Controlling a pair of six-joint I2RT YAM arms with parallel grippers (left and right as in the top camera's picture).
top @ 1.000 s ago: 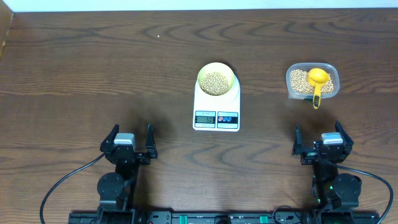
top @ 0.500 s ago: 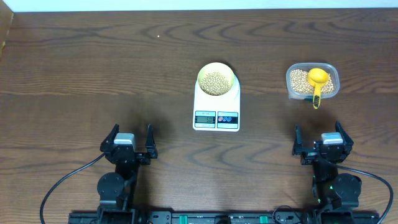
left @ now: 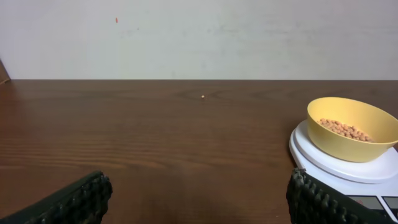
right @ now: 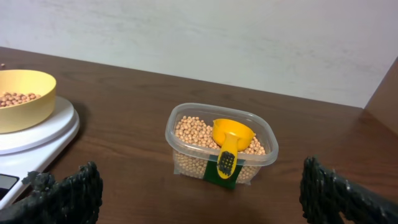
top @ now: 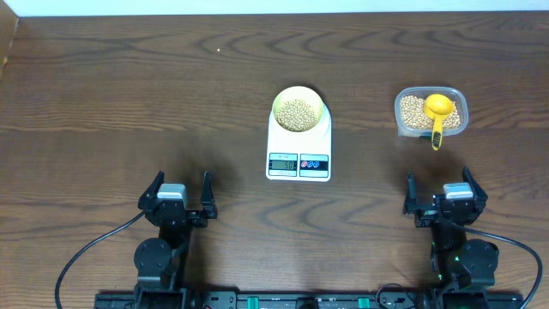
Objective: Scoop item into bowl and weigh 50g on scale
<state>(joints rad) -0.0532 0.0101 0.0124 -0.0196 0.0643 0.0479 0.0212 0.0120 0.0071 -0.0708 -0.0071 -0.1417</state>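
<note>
Beans (top: 298, 112) sit in the bowl (top: 275, 110) on the scale (top: 280, 148) (scoop (top: 438, 106) in tub (right: 186, 163)).

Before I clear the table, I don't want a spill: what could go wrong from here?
The scoop lies in the tub with its handle overhanging the near rim; a careless reach could flip it and scatter beans. The bowl sits far back on the scale; a nudge could slide it off.

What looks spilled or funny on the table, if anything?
Only one tiny pale speck lies alone on the brown wooden table, far from the pale yellow-green bowl on the white flat scale. Possibly a stray bean; too small to tell.
</note>
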